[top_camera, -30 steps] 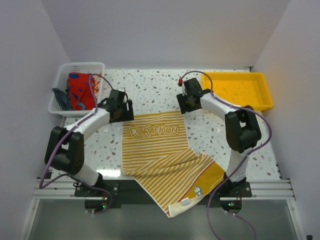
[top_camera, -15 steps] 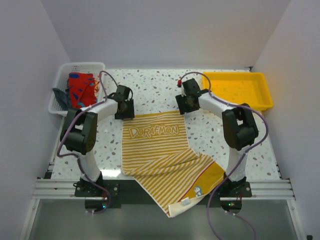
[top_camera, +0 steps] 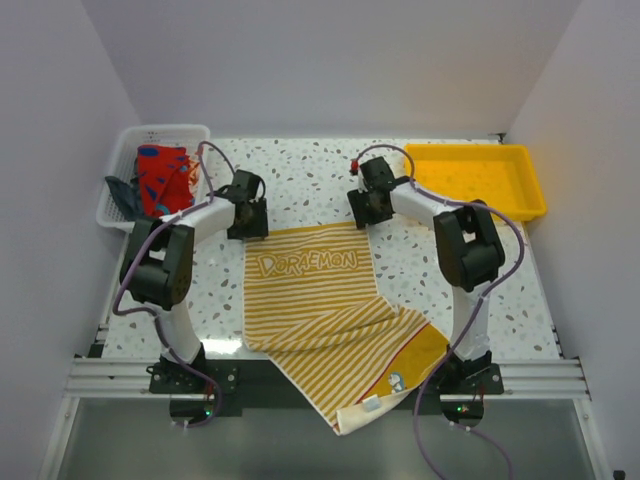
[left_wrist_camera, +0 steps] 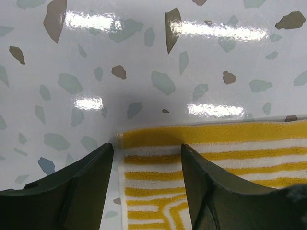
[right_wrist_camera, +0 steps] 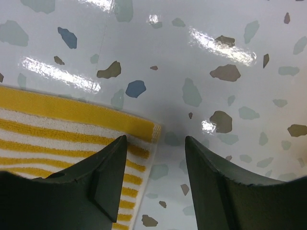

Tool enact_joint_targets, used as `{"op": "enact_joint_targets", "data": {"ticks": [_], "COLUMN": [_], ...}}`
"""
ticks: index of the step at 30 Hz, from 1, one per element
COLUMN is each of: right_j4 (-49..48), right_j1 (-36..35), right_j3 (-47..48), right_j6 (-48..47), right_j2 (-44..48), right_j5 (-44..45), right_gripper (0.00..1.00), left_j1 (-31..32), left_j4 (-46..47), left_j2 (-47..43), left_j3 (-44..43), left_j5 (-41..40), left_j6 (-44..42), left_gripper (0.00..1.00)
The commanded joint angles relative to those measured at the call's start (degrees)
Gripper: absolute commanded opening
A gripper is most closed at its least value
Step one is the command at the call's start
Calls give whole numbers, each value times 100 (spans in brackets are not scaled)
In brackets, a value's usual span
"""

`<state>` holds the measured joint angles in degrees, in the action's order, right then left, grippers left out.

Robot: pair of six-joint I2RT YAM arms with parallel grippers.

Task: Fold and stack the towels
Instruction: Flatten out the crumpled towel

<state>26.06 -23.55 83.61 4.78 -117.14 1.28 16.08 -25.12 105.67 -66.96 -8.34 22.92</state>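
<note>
The left pincer [left_wrist_camera: 146, 158] has its jaws apart, one dark finger [left_wrist_camera: 81, 182] on each side of a far corner of the yellow-and-white striped towel [left_wrist_camera: 216, 153], which lies flat on the table in the lower middle of the left wrist view; nothing is clamped. The right pincer [right_wrist_camera: 156, 148] is also apart, straddling the towel's other far corner, low and left of centre in its wrist view. From above, the towel runs down the middle of the speckled table [top_camera: 300, 170], with lettering [top_camera: 305, 262] near its far edge and its near part rumpled and draping off the table's bottom edge. At the upper left a white basket [top_camera: 165, 129] holds a red-and-blue towel [top_camera: 160, 180] and a dark towel [top_camera: 122, 195]; at the upper right sits a yellow tray [top_camera: 478, 150]
</note>
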Motion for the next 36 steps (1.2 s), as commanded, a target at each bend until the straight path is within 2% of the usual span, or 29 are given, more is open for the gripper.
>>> {"op": "enact_joint_targets", "data": {"ticks": [1, 10, 14, 16, 20, 21, 24, 27, 28, 36], "right_j4": [-49, 346, 452, 452, 496, 505, 514, 514, 496, 435], "right_j1": [17, -114, -123, -123, -123, -123, -123, -123, -123, -123], "right_j3": [287, 322, 226, 173, 164, 164, 147, 138, 120, 190], "right_j6": [-100, -346, -381, -407, -451, -443, -442, -442, -451, -407], "right_j2": [-177, -537, -599, -591, -573, -555, -520, -468, -459, -353], "right_j5": [-232, -189, -189, -163, -154, -154, -145, -145, -163, -260], "right_gripper": [54, 41, 25, 21, 3, 0, 0, 0, 0, 0], "left_j1": [-43, -52, -87, -96, -122, -122, -122, -122, -122, -122], "left_j4": [-36, 43, 43, 43, -1, -19, -36, -72, -37, 25], "left_j2": [-257, -134, -46, -11, 77, 112, 173, 200, 217, 332], "left_j3": [7, 113, 122, 122, 104, 104, 156, 288, 376, 394], "left_j5": [-133, -194, -168, -151, -151, -142, -124, -45, -2, 157], "left_j6": [-94, -130, -147, -156, -139, -130, -112, -59, -33, -33], "left_gripper": [64, 64, 64, 64, 63, 63, 59, 51, 41, 6]}}
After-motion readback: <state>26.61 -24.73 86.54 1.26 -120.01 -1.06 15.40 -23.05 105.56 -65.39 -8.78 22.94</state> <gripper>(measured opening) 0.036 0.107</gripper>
